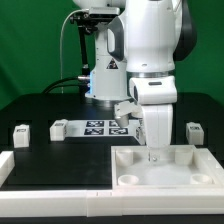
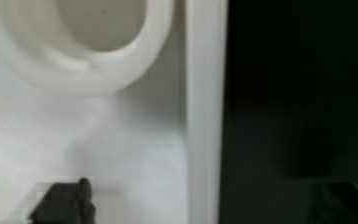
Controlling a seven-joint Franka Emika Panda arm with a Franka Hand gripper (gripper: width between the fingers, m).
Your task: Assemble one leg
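Black tabletop (image 1: 40,110), green backdrop behind. My gripper (image 1: 155,152) hangs over the white tray (image 1: 200,165), fingers spread wide with nothing between them. The nearest leg (image 1: 192,130) stands just behind my gripper, slightly toward the exterior view's left.

Robotics lab bench, black table (image 1: 50,155), green backdrop (image 1: 30,45), tagged marker board (image 1: 105,127), white arm (image 1: 155,40)
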